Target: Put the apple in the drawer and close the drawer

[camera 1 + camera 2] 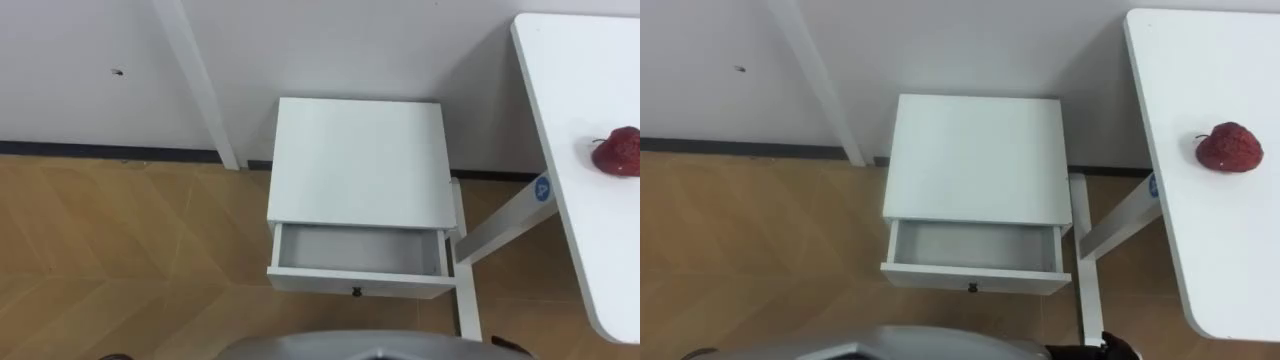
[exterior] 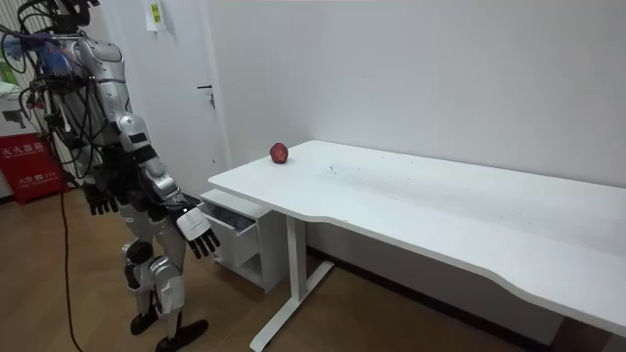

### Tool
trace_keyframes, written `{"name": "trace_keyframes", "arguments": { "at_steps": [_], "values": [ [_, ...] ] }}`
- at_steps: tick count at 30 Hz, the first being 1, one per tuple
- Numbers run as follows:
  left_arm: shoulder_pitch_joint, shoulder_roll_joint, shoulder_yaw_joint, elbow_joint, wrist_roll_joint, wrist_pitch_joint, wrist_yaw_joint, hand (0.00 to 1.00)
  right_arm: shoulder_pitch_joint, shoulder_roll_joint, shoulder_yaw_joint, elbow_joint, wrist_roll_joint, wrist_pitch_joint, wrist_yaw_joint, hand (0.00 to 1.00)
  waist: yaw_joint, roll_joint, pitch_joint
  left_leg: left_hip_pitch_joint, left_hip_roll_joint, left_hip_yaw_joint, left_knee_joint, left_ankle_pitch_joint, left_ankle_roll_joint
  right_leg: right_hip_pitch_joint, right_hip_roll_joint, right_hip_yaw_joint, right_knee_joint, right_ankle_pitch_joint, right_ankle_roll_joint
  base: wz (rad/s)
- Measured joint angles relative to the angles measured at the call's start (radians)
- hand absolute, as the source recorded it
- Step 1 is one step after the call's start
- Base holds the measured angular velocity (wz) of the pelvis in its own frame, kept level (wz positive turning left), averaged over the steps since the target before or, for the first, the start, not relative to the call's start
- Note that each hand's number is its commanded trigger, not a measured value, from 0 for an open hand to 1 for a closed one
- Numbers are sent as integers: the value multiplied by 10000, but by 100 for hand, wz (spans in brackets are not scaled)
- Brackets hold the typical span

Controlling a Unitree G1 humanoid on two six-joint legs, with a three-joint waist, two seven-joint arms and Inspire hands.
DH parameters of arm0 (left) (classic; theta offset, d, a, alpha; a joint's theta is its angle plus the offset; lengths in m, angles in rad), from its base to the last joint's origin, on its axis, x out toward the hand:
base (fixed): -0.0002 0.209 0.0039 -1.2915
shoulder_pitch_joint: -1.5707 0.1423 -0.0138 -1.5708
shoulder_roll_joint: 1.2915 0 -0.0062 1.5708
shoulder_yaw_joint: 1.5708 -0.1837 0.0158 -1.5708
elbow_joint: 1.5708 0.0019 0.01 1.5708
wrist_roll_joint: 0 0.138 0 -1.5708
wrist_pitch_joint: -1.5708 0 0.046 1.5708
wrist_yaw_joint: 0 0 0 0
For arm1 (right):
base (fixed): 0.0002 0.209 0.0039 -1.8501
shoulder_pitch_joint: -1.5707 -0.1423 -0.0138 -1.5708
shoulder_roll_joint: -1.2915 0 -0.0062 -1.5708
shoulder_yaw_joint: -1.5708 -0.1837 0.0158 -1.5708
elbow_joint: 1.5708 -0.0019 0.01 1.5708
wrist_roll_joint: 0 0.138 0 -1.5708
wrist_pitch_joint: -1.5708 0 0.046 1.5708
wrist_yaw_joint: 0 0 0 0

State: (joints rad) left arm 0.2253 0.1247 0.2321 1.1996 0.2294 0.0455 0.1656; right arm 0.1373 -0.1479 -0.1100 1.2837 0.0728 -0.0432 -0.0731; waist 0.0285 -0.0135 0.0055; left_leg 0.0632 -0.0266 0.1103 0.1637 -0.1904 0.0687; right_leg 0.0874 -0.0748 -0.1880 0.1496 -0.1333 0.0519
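Lying on table (image 2: 440, 210), apple (image 2: 280, 153) well apart from left hand (image 2: 101, 201), right hand (image 2: 201, 233); both loose-fingered, empty.

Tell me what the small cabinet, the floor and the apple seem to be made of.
Cabinet: probably painted or laminated board; matte white, flat panels with sharp edges, its drawer alike. Floor: wood or wood-look laminate; brown herringbone grain, slight sheen. Apple: dark red, dull skin; real or artificial, I cannot tell.
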Motion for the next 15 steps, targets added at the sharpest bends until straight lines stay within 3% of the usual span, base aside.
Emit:
{"name": "trace_keyframes", "arguments": {
  "at_steps": [6,10,13,15],
  "values": [
    [-54,-1,0,0,-9,-4,0,0,-18,21,2,20,289,0,-74,0,19,1,0,-13,4,22,-9,0,0,-28,2,31,5,0,0,-1],
    [-116,-54,14,-4,-132,-13,23,0,-190,55,-141,305,1995,3,-246,0,-3,17,5,14,20,206,-33,-2,1,-19,23,239,-3,1,-1,-11],
    [-97,-113,373,-32,-160,-112,110,0,-174,130,-1217,407,3732,4,-332,0,-143,27,3,68,20,211,-37,-3,2,19,24,239,-4,0,0,0],
    [33,-204,922,-27,-262,-229,272,0,-129,139,-2464,334,5803,7,-508,0,-401,21,-5,262,25,272,-134,-7,-5,110,32,246,-6,-14,4,-5]
  ]
}}
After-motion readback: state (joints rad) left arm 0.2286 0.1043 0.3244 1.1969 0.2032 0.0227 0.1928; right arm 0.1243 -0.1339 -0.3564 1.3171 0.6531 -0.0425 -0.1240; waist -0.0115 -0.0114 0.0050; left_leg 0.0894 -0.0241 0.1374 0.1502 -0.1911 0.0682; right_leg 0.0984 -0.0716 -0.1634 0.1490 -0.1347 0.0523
